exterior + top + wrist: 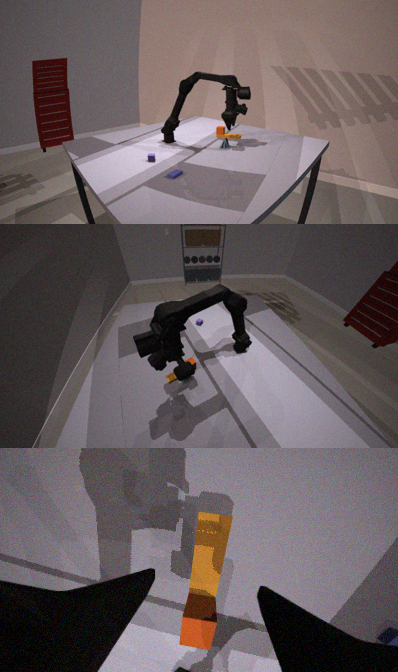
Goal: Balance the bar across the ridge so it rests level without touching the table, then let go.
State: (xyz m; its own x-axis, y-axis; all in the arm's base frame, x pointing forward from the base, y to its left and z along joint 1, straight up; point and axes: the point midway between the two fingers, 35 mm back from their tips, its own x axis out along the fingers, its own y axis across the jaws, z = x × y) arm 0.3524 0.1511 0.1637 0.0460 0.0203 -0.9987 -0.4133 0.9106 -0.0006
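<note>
- Above the bar (229, 136), the gripper (229, 127) hangs with jaws wide apart, gripping nothing.
- Only the exterior view shows the bar lying level on the ridge (225, 144), off the table (210, 179).
- From the wrist view, both fingers flank the bar (207, 573) without touching.

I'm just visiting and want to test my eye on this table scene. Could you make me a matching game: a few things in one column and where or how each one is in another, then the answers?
Things:
1. bar
2. gripper
3. purple cube
4. blue block

States:
A. lying flat near the table's front
B. open, holding nothing
C. resting on the ridge, off the table
D. standing alone between the arm's base and the blue block

Pairs: 1-C, 2-B, 3-D, 4-A
</note>
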